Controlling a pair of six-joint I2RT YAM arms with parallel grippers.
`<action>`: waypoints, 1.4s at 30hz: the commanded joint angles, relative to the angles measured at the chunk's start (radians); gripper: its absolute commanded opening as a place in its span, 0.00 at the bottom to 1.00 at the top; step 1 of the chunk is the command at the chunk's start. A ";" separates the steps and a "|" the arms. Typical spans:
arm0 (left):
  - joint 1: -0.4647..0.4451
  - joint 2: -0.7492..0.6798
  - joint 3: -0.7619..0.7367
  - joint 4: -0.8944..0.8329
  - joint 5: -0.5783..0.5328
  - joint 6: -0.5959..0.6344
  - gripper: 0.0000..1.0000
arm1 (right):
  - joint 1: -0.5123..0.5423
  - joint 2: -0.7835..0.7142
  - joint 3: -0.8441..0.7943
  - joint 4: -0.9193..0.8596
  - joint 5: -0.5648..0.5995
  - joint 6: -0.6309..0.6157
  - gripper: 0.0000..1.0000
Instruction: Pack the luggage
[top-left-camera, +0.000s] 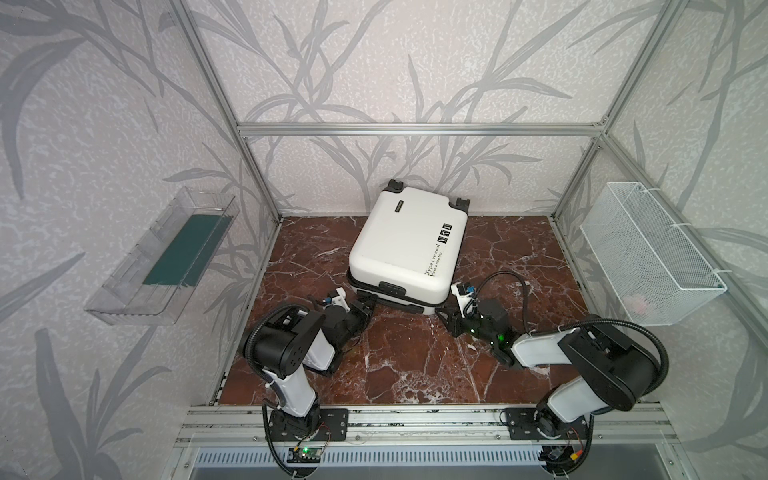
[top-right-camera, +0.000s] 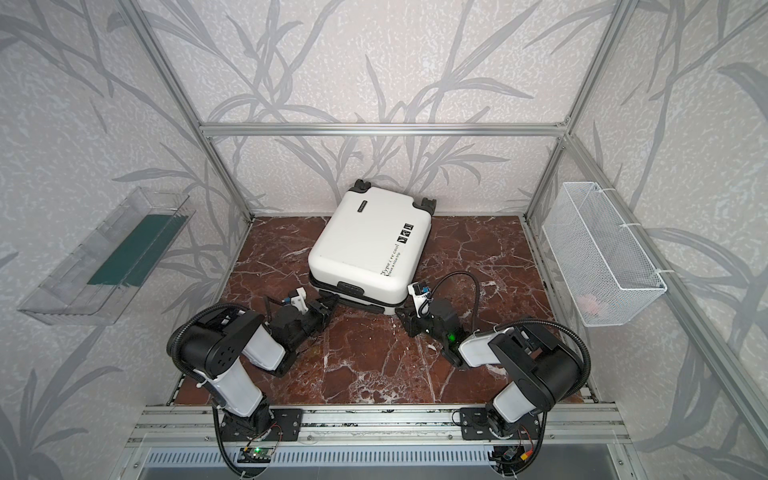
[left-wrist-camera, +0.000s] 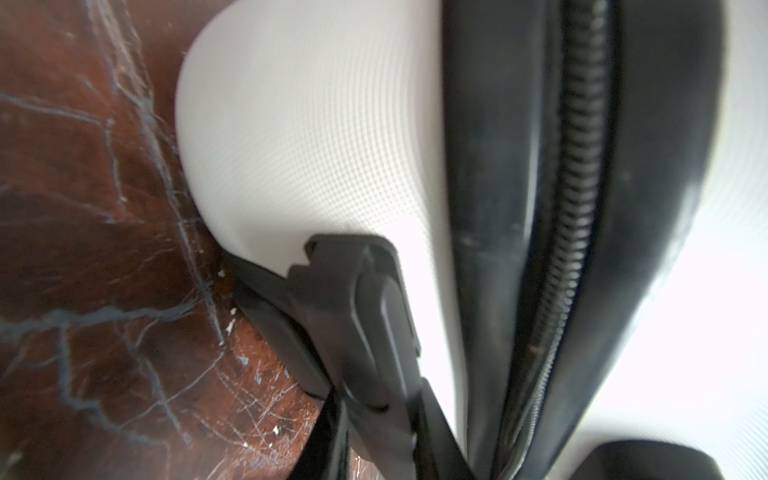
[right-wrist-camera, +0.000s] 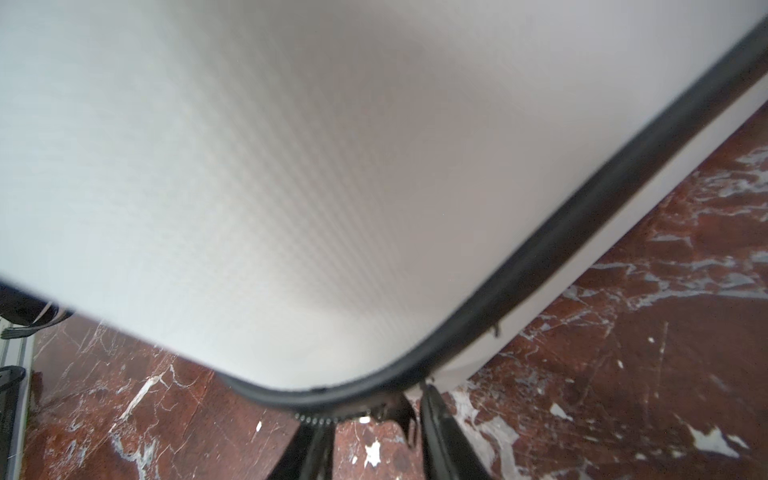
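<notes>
The luggage (top-left-camera: 407, 245) (top-right-camera: 368, 245) is a white hard-shell suitcase lying flat and closed at the back middle of the marble table, wheels toward the wall. My left gripper (top-left-camera: 368, 307) (top-right-camera: 330, 305) is at its near left corner. In the left wrist view that left gripper (left-wrist-camera: 384, 440) is shut on a black handle piece (left-wrist-camera: 361, 316) beside the zipper (left-wrist-camera: 582, 166). My right gripper (top-left-camera: 442, 316) (top-right-camera: 401, 313) is at the near right corner. In the right wrist view the right gripper (right-wrist-camera: 374, 444) stands open, with the zipper pull (right-wrist-camera: 405, 417) hanging between its fingers, close to one.
A clear plastic tray (top-left-camera: 166, 257) with a green mat hangs on the left wall. On the right wall hangs a white wire-mesh basket (top-left-camera: 648, 253) with something pink (top-left-camera: 636, 305) in it. Aluminium frame posts border the marble table (top-left-camera: 415, 365).
</notes>
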 joint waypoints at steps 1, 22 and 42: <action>-0.010 0.019 0.018 0.017 0.012 0.046 0.08 | 0.001 -0.011 0.020 0.012 0.007 -0.019 0.30; -0.017 0.005 0.038 0.017 0.006 0.055 0.00 | 0.169 -0.051 -0.029 -0.038 0.086 -0.024 0.00; -0.028 -0.007 0.037 0.016 -0.023 0.068 0.00 | 0.460 0.074 0.093 -0.087 0.472 0.081 0.00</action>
